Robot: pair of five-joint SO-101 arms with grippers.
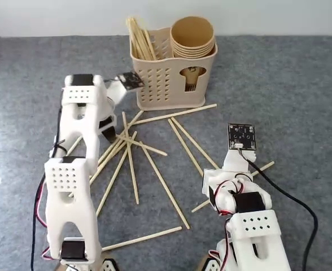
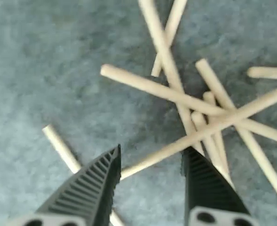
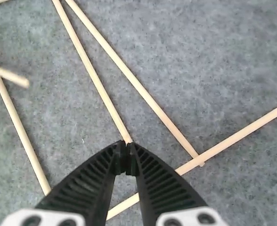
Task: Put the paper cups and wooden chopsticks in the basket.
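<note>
Basket [image 1: 174,84], high view: holds stacked paper cups [image 1: 192,34] and bundled chopsticks [image 1: 139,39], and stands beyond both arms. Loose chopsticks [image 1: 127,141] lie scattered on the grey mat [image 1: 301,84] between the arms.

Left wrist view: left gripper [image 2: 151,160] spread, with one chopstick [image 2: 167,151] from a crossed pile passing between its tips.

Right wrist view: right gripper [image 3: 126,153] pressed together, with a chopstick's end [image 3: 96,80] meeting its tips.

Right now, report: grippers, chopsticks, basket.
Left gripper open over crossed chopsticks. Right gripper shut, tips at chopstick end. Cups in basket, many chopsticks loose on mat.
</note>
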